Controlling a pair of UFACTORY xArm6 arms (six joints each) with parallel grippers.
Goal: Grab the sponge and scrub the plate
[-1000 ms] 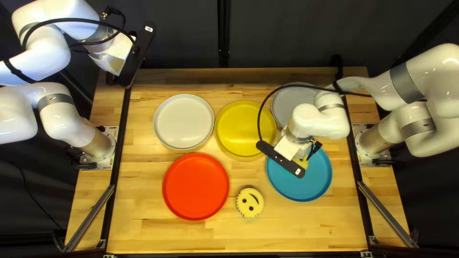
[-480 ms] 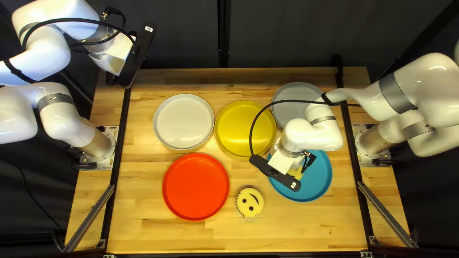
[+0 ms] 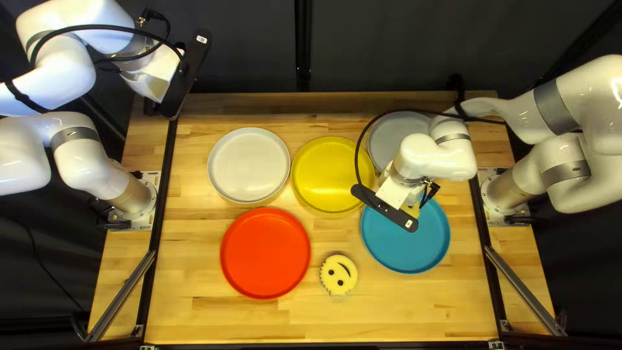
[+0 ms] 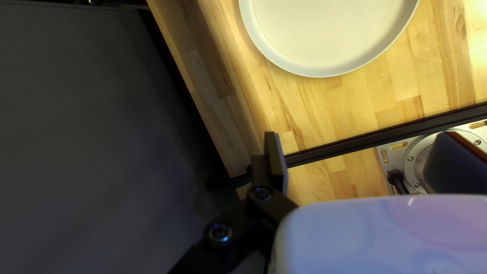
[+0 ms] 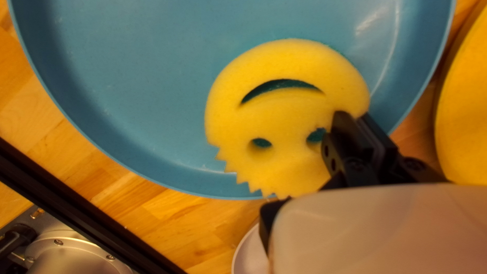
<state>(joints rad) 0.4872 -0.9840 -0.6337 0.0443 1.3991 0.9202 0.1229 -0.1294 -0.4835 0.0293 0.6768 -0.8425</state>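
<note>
Sponge (image 5: 281, 114) clamped in right hand (image 5: 308, 167), low over blue plate (image 5: 114, 76).

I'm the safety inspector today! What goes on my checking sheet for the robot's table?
Surface: wooden table, wood showing between the plates.
Job's things: yellow smiley sponge over the blue plate, near its far edge.
Clutter: spare sponge on the wood; white plate, yellow plate, orange plate, grey plate.
Grippers: right gripper, jaws shut on the sponge's edge; left gripper raised by the far left corner, jaws open, empty.
Cables: black cable looping from the right wrist; second cable on the left arm.
Surroundings: dark curtain behind; black rails along the sides.
</note>
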